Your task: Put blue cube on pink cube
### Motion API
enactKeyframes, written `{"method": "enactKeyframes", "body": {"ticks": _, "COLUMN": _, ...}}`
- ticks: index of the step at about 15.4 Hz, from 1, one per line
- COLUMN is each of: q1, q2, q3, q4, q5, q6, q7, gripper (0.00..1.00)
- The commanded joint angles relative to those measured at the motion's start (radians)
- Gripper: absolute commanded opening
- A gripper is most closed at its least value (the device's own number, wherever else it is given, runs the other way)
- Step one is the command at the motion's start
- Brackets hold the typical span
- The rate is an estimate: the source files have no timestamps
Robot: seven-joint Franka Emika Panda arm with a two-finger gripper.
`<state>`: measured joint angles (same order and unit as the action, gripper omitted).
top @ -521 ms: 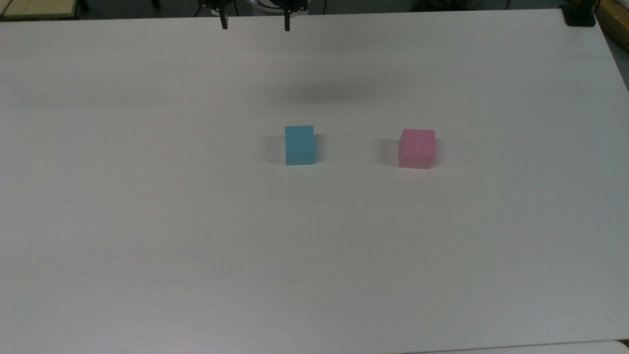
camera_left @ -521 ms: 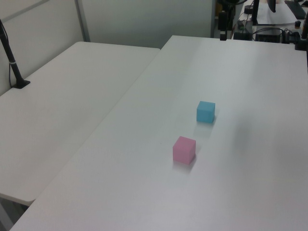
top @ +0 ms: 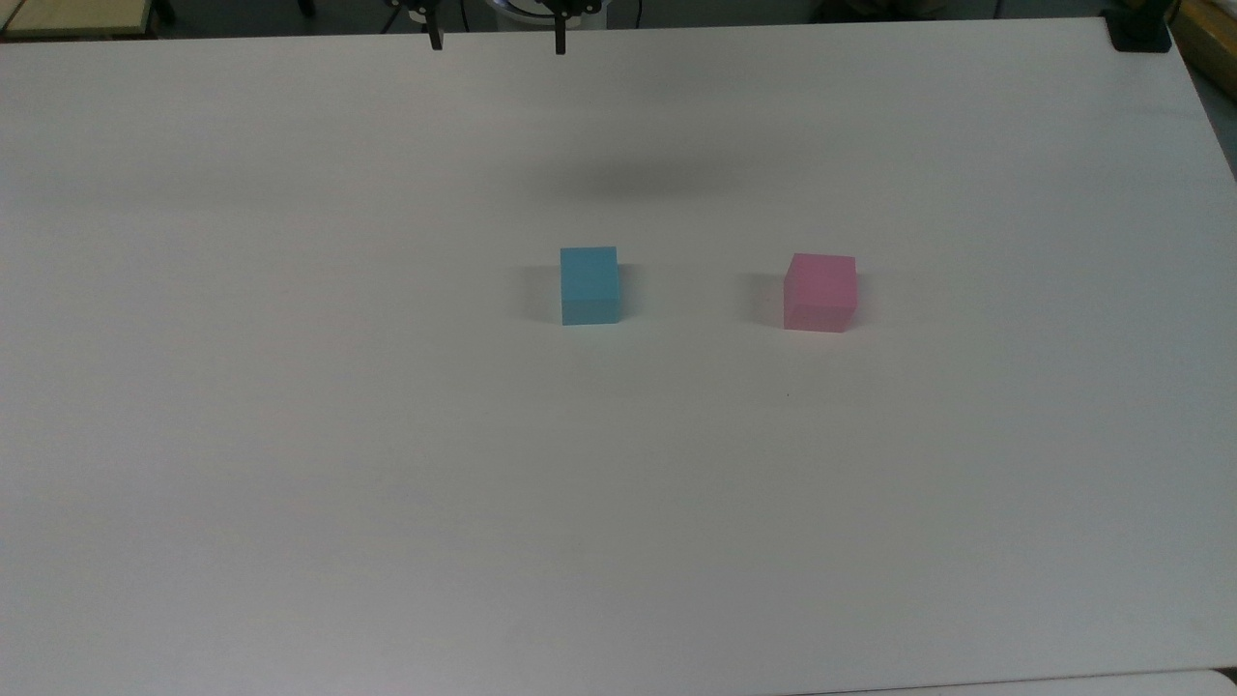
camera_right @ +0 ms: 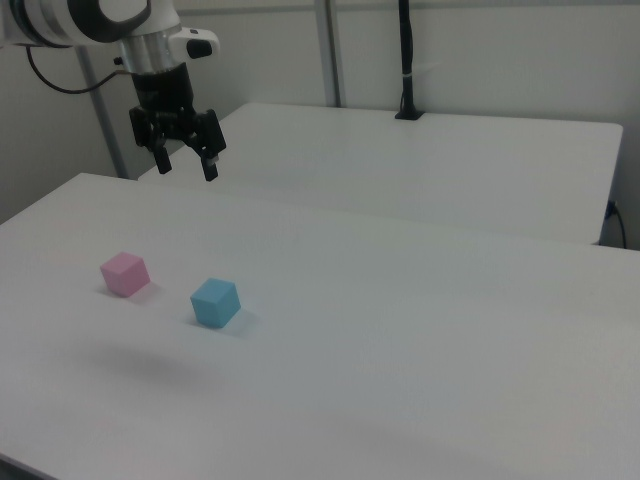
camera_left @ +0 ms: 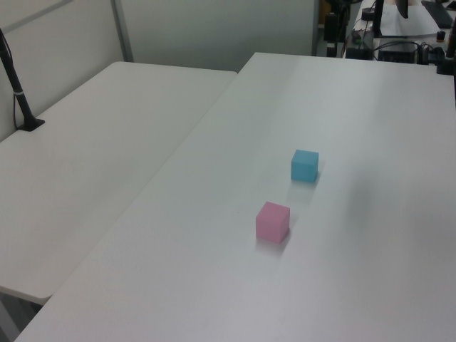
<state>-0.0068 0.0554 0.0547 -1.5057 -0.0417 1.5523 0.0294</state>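
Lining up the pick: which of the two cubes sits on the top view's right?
The pink cube. The blue cube sits to the top view's left of it, apart, both flat on the white table.

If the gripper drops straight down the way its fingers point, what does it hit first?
Probably bare white table. The open gripper hangs high, and its shadow falls clear of the small sky-blue cube and pale pink cube, though depth is uncertain.
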Motion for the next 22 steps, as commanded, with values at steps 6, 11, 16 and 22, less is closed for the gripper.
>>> {"method": "enactKeyframes", "body": {"ticks": 6, "q1": -0.002, "q2": -0.032, "q3": 0.004, "q4": -0.021, "q5": -0.003, "q6": 0.003, "q7": 0.014, "gripper": 1.0}}
{"method": "enactKeyframes", "body": {"ticks": 11, "q1": -0.004, "q2": -0.042, "q3": 0.005, "q4": -0.048, "q5": 0.013, "q6": 0.028, "q7": 0.015, "gripper": 1.0}}
{"method": "enactKeyframes", "body": {"ticks": 16, "q1": -0.002, "q2": -0.043, "q3": 0.005, "q4": -0.1, "q5": 0.039, "q6": 0.121, "q7": 0.014, "gripper": 1.0}}
{"method": "enactKeyframes", "body": {"ticks": 22, "q1": 0.008, "q2": -0.04, "q3": 0.007, "q4": -0.186, "q5": 0.074, "q6": 0.199, "q7": 0.003, "gripper": 1.0}}
